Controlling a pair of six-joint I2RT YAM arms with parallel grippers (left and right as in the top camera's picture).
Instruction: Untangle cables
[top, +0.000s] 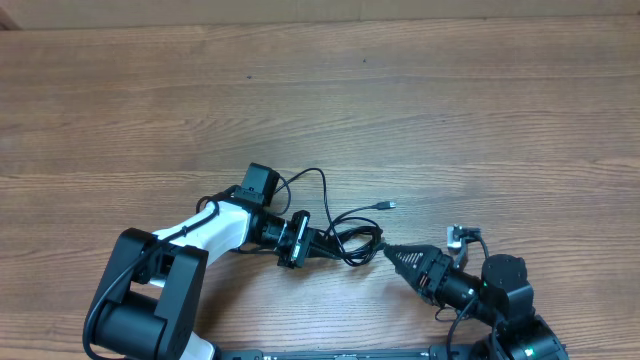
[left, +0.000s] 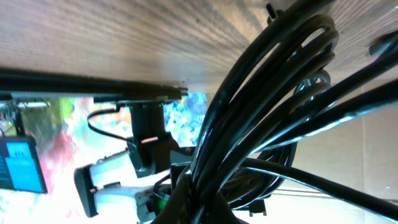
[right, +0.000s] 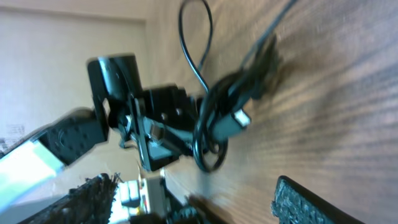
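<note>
Black cords, all bunched into one knot: the cables (top: 352, 240) are held up above the desk (top: 450, 100), near its middle, between the two arms. Our left claw (top: 312, 241) is clamped tight on the bundle's left side, and its wrist view is just a fan of strands (left: 261, 112) running out of the grip. Our right claw (top: 388, 251) sits just beside the knot's right edge, jaws spread wide with nothing between them. We can see its fingers (right: 305, 199) at the bottom of its own view, with the cables ahead of them.

The step, as we read it, is for the right claw to take hold of the bundle, then for the left to let go. We'd go for the knot's right edge, since it lies apart from the left claw. Close on the bundle there, then open the left claw. Grab too few strands and the rest probably just drops. The tall loop (top: 318, 180) up top could snag too. The right wrist view is blurry, so we can't tell which strand lies nearest the fingers.
</note>
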